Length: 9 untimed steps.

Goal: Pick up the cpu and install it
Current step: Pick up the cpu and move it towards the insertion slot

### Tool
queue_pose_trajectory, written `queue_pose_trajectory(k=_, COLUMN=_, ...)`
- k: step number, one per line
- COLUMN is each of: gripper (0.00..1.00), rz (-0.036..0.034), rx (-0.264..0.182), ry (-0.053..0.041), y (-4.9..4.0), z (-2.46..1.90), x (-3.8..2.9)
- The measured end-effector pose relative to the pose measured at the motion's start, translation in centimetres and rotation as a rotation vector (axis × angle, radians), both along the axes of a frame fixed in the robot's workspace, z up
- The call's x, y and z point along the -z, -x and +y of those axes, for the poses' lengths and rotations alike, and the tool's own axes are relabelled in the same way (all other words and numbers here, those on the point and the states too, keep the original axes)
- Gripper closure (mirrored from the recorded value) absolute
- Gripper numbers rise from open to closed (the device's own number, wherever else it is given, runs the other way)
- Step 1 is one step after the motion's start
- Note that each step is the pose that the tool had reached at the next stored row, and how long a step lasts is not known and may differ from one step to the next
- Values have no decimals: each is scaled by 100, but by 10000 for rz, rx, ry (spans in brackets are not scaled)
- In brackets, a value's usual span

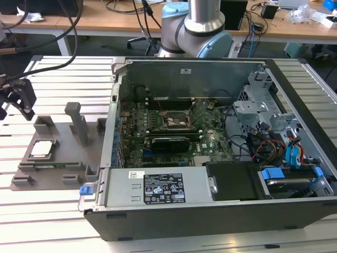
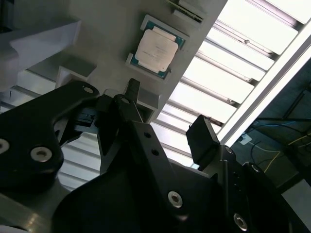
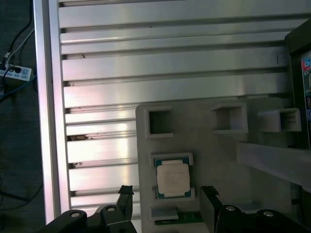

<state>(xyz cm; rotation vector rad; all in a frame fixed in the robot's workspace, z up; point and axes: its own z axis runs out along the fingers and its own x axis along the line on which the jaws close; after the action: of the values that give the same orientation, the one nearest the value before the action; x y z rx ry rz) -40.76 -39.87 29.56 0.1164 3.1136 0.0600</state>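
Observation:
The cpu (image 1: 43,149), a small square chip with a pale silver top, lies flat in a pocket of the grey fixture plate (image 1: 68,155) at the exterior view's left. It also appears in both wrist views (image 2: 156,48) (image 3: 172,178). My black gripper (image 1: 20,101) hangs above the slatted table, up and to the left of the cpu and apart from it. In both wrist views the gripper (image 2: 166,115) (image 3: 166,199) stands open, its fingers (image 3: 125,195) spread wider than the chip and holding nothing. The square socket frame (image 1: 174,118) sits on the motherboard inside the open computer case (image 1: 210,211).
Grey posts and blocks (image 1: 78,122) rise from the fixture plate beside the cpu. A long black card (image 1: 169,142) lies just in front of the socket. Cables and drive bays (image 1: 274,142) crowd the case's right half. The arm's base (image 1: 197,29) stands behind the case.

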Motion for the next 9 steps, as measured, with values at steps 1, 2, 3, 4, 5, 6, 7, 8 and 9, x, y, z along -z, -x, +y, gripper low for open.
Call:
queue_pose_trajectory(k=1, gripper=34, rz=0, rx=0, ry=1, y=-1, z=0, x=5)
queue_pose_trajectory(k=2, gripper=34, rz=1, rx=0, ry=1, y=-2, z=0, x=9)
queue_pose_trajectory(k=3, gripper=34, rz=0, rx=0, ry=1, y=-3, z=0, x=12)
queue_pose_trajectory(k=4, gripper=34, rz=1, rx=0, ry=1, y=-4, z=0, x=14)
queue_pose_trajectory(k=5, gripper=34, rz=0, rx=0, ry=1, y=-5, z=0, x=18)
queue_pose_trajectory(k=6, gripper=34, rz=0, rx=0, ry=1, y=-6, z=0, x=22)
queue_pose_trajectory(k=7, gripper=34, rz=0, rx=1, ry=2, y=-8, z=0, x=28)
queue_pose_trajectory(k=8, gripper=34, rz=1, rx=0, ry=2, y=-10, z=0, x=34)
queue_pose_trajectory(k=9, gripper=34, rz=1, rx=0, ry=2, y=-12, z=0, x=42)
